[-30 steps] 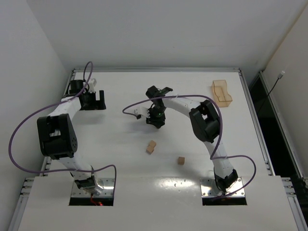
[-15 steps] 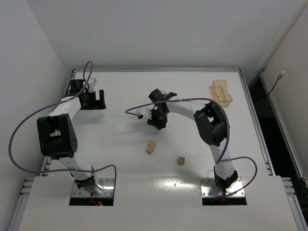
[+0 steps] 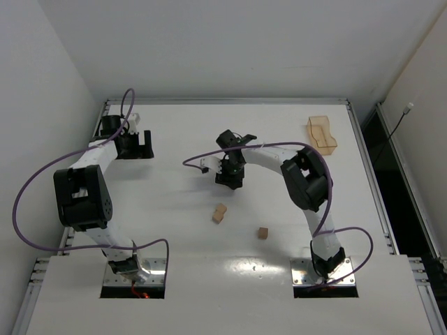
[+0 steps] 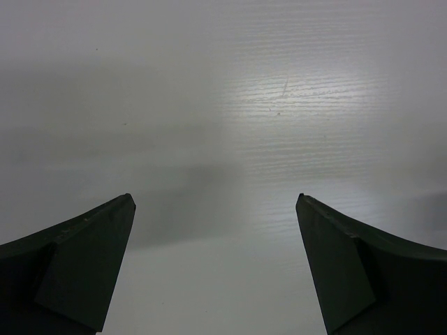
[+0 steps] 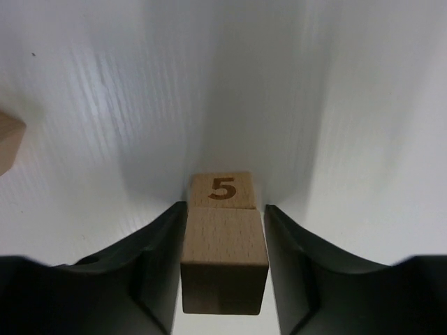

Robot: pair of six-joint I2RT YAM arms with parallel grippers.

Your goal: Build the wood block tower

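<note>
Top external: the right tool (image 3: 229, 176) is hanging over the middle of the counter (image 3: 174, 230), and its own body is hiding whatever lies between its fingers. Three small wooden cubes are lying free on the base side of this tool. The first two loose blocks are sitting near it, touching each other. The third loose block (image 3: 262, 232) is sitting farther toward the base and off to the tool's right, apart from the first two. An amber tray (image 3: 322, 132) is sitting well off to the right tool's right, by the far corner. The left tool (image 3: 136, 145) is sitting over the far left of the counter, well apart from every block. Left wrist: the left tool (image 4: 215, 202) is standing wide open and gripping nothing, with only bare counter (image 4: 279, 105) showing between its fingers (image 4: 77, 272). Right wrist: a plain block (image 5: 225, 258) is sitting between the fingers (image 5: 160, 269) of the right tool (image 5: 225, 230), which are flanking it closely on both sides. I cannot tell whether they are pressing it or standing just clear. Directly beyond the plain block, a block marked 5 (image 5: 222, 190) is meeting it edge to edge. I cannot tell whether the plain one is resting on top of it. A corner of another wooden piece (image 5: 7, 143) is showing off to the tool's left, apart from it.
</note>
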